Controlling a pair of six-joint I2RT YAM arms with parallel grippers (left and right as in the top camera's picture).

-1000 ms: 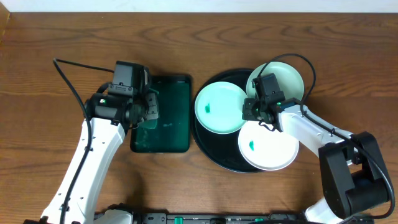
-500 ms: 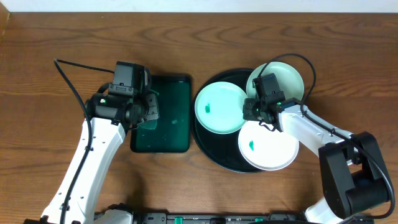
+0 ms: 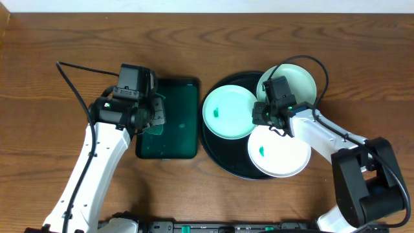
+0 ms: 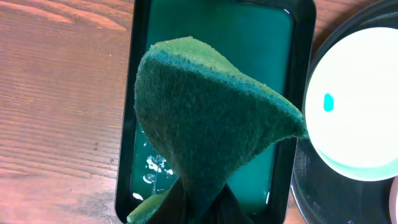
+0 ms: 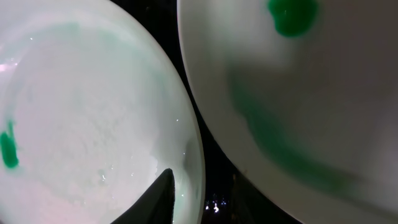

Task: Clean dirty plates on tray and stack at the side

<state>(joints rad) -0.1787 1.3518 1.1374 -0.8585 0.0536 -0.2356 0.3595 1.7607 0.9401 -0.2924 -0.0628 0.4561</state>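
Note:
Three white plates lie on the round black tray (image 3: 223,147): one at the left (image 3: 228,112), one at the back right (image 3: 296,79), one at the front (image 3: 281,154), each with a green smear. My right gripper (image 3: 262,116) is low between the left and front plates. In the right wrist view its jaws (image 5: 202,202) stand slightly open astride the rim of one wet plate (image 5: 81,112), one finger (image 5: 160,199) resting over that plate; a second plate (image 5: 311,93) lies beside it. My left gripper (image 3: 153,115) is shut on a green cloth (image 4: 211,118) held above the green tray.
A dark green rectangular tray (image 3: 169,139) holding wet suds (image 4: 155,165) sits left of the black tray. The left plate (image 4: 360,124) lies just inside the black tray's rim (image 4: 308,193) on that side. Bare wooden table (image 3: 362,52) surrounds both trays.

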